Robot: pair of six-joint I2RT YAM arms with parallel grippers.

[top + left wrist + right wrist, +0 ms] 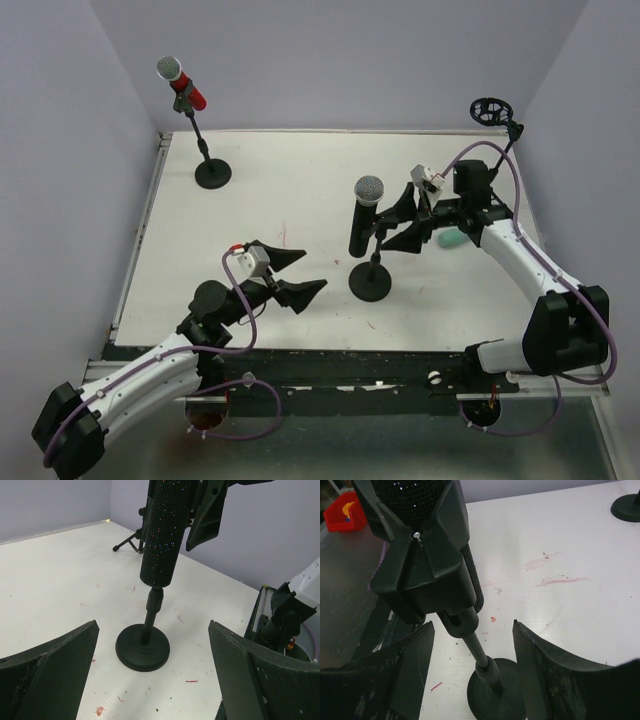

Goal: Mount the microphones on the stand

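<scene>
The black microphone with a grey mesh head sits upright in the clip of the middle stand. My right gripper is open, its fingers on either side of the stand's post just right of the microphone. In the right wrist view the clip and post lie between the open fingers. The red microphone sits in the far-left stand. The mint-green microphone lies on the table, mostly hidden behind my right gripper. My left gripper is open and empty, left of the middle stand's base.
A third stand with an empty ring clip stands at the far right corner, and its legs show in the left wrist view. A red bin sits off the table. Purple walls enclose the white table.
</scene>
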